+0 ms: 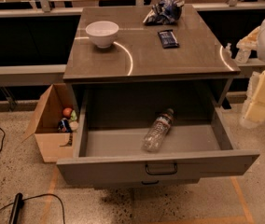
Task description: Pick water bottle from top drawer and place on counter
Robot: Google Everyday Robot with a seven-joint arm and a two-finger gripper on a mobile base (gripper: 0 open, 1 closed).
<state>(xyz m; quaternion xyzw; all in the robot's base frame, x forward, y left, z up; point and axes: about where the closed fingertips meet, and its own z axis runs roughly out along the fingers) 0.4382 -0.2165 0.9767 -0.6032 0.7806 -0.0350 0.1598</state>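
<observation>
Since the top drawer (100, 167) stands pulled right out toward me, its front panel and dark loop handle (161, 169) nearest, my first worry is the reach itself. The water bottle (158, 130) lies on its side on the drawer floor, a little right of centre, cap pointing toward the back right corner. A round, crinkly bottle lying loose like that could roll or skid away if it is nudged before it is properly squeezed. The claw (254, 113) hangs outside the drawer, just beyond its right wall and well apart from the bottle, with nothing visibly in it; whether it is open or closed I cannot tell. Coming in from that side, I'd say it risks clipping the drawer's right wall. On the lift it could also knock the bottle against the front lip of the counter (188, 62), since the cap end sits close under that edge. Further back, the counter already carries a white bowl (102, 33), a dark snack bar (168, 38) and a crumpled chip bag (163, 12), so a careless set-down could bump one of them. The bare stretch at the front right looks the safest landing to me.
</observation>
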